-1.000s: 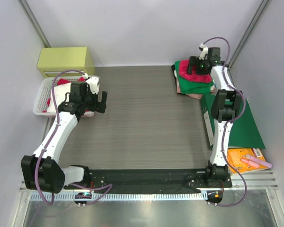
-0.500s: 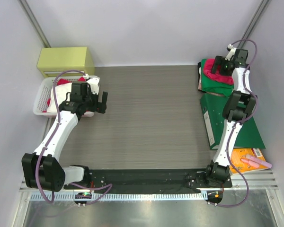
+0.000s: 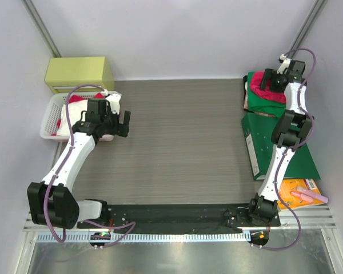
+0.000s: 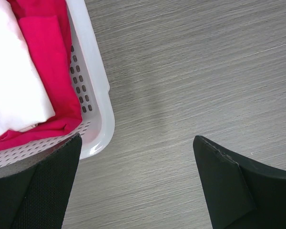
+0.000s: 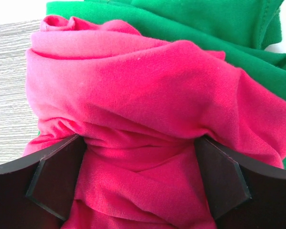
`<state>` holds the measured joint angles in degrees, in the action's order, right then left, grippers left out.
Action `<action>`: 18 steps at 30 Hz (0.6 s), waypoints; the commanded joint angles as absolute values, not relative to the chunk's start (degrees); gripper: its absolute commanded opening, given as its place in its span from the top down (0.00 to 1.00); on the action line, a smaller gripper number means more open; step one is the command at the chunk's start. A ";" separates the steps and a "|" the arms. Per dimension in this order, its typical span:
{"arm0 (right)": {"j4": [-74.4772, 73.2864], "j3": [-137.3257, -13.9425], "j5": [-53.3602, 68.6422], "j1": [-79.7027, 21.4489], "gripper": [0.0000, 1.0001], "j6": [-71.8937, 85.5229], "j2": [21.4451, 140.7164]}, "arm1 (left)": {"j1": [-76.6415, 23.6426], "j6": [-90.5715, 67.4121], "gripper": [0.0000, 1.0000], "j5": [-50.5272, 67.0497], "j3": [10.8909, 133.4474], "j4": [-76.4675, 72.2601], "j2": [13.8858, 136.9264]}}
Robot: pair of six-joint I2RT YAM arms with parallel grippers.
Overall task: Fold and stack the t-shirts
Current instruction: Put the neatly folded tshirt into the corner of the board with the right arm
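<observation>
Near the arm bases on the right lies an orange packet (image 3: 288,188) with a pink thing (image 3: 308,196) on top. Just past it a flat dark green folder (image 3: 303,165) lies on the grey table (image 3: 177,137).

On the left, the left gripper (image 4: 137,138) hangs over bare table right next to a white basket (image 4: 97,95). Its fingers are spread wide with nothing between them. In the basket, a pale cloth (image 4: 9,81) lies on a pink-red cloth (image 4: 43,47).

Farther back on the right, the right gripper (image 5: 140,140) is pushed down into the pink-red t-shirt (image 5: 133,81). Its fingers are spread wide too, and the shirt is bunched up between them and touches both. That shirt sits on top of the green t-shirt (image 5: 205,24), at the far right edge of the table, just behind the folder.

In the far left corner stands a yellow-green box (image 3: 80,71)
</observation>
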<state>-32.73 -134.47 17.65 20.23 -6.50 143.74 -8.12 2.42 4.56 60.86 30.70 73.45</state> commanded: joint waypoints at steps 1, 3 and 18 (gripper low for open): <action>-41.13 -129.65 11.86 20.13 0.00 -10.54 147.13 | -7.73 2.99 0.00 5.10 63.10 29.97 73.21; -40.35 -126.76 12.04 19.16 0.00 -11.25 145.73 | -7.82 2.90 0.00 5.19 63.19 29.97 73.39; -37.27 -118.31 13.18 11.61 0.00 -10.63 141.59 | -7.73 3.52 0.00 4.04 61.88 29.36 71.72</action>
